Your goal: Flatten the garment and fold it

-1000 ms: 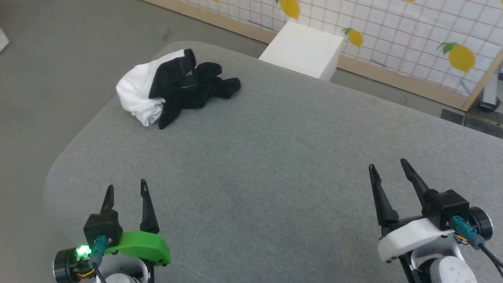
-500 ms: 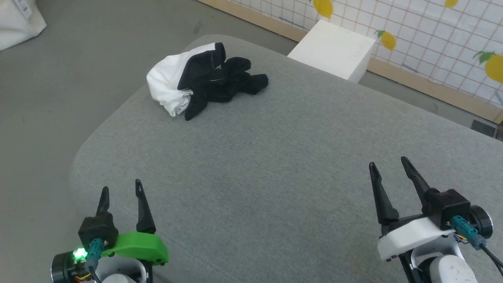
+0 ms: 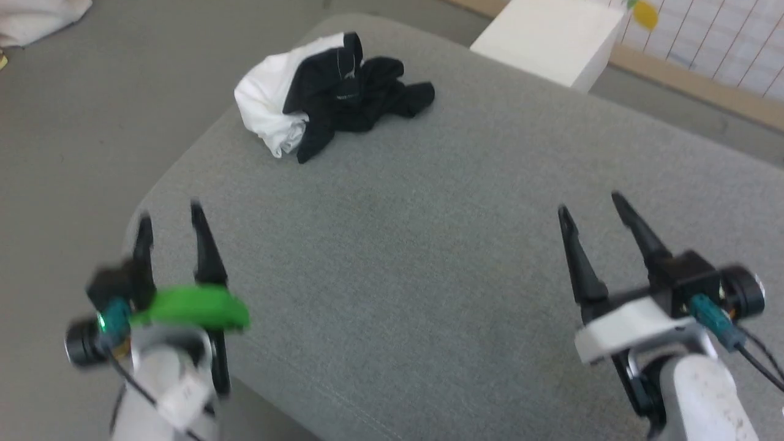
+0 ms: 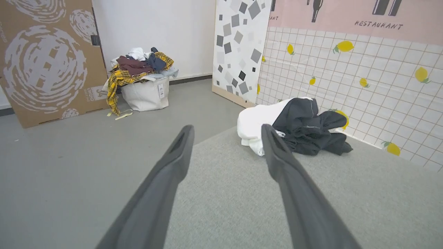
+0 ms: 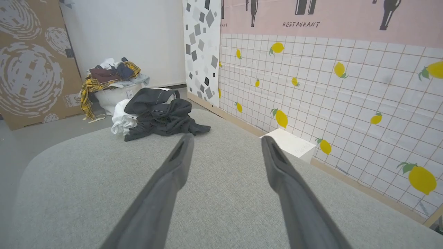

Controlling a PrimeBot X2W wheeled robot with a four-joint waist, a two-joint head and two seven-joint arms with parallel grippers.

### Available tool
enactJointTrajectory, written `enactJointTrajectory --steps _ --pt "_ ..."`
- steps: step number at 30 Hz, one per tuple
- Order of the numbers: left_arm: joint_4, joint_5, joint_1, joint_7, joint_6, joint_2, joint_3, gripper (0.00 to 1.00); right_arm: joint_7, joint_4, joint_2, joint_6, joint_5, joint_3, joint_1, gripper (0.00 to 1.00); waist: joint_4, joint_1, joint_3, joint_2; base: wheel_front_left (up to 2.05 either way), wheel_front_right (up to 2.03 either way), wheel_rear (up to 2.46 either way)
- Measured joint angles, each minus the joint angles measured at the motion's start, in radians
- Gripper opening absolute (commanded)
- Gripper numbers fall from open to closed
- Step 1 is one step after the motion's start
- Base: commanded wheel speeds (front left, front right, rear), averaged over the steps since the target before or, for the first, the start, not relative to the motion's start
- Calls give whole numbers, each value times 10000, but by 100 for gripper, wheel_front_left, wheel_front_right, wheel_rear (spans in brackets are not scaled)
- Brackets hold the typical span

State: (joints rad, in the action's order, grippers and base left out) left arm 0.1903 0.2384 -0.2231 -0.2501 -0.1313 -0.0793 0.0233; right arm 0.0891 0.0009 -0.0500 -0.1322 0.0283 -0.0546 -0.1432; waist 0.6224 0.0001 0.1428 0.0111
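The pink banner [image 4: 378, 25] reads "RESTAURANT". The shirt [image 3: 331, 92] lies bunched at upper left by the table [image 3: 429, 245] corner. Bare grey top lies between it and the left gripper [image 3: 170, 211] and right gripper [image 3: 589, 204], both spread and empty.

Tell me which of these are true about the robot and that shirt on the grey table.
1. The garment lies spread flat. False: it is bunched in a heap.
2. The left gripper and right gripper are both open and empty. True.
3. The right gripper touches the garment. False: it is well apart.
4. The garment sits near the table's far left corner. True.
5. A bag heaped with clothes stands on the floor. True.
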Motion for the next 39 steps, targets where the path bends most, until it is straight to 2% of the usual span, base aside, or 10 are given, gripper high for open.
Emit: enactJointTrajectory --steps 5,11,21,29,32,33,34,35,36,39 --pt "1181 506 -2352 305 428 -564 253 100 -330 -568 13 0 558 -238 -918 100 -163 1 910 0 0 0 0" --pt "2828 961 -4825 1448 1145 -1682 462 100 -546 -1093 13 0 943 -364 -1509 100 -708 2 2324 0 0 0 0" --pt "4541 2207 -6688 3810 2029 -2995 1091 100 -454 -1793 8 0 951 -272 -1912 100 -2183 1 4541 0 0 0 0" --pt "5242 3465 -6896 5992 1967 -3313 1774 100 -253 -2075 36 -2 767 -274 -1981 100 -3316 1 5778 0 0 0 0" --pt "5168 3517 -6896 6569 1814 -3745 1858 100 -169 -2142 104 -2 671 -372 -2112 100 -3685 -1 6057 0 0 0 0" --pt "5097 3521 -6894 6636 1787 -3870 1885 92 -123 -2151 117 -4 660 -401 -2152 100 -3806 -1 6129 0 0 0 0" --pt "5010 3509 -6890 6615 1730 -3986 1906 48 -73 -2150 132 -4 635 -430 -2188 100 -3917 -1 6179 0 0 0 0" --pt "4895 3475 -6872 6437 1720 -4079 1935 15 -38 -2128 150 -4 581 -454 -2222 100 -4018 -1 6210 0 0 0 0" --pt "4771 3379 -6854 6004 1592 -4148 1990 0 6 -2080 161 -4 560 -464 -2250 100 -4107 0 6216 0 0 0 0" --pt "4650 2847 -6643 4765 1371 -4169 1954 0 148 -1810 157 -4 360 -468 -2258 100 -4255 0 6047 0 0 0 0"
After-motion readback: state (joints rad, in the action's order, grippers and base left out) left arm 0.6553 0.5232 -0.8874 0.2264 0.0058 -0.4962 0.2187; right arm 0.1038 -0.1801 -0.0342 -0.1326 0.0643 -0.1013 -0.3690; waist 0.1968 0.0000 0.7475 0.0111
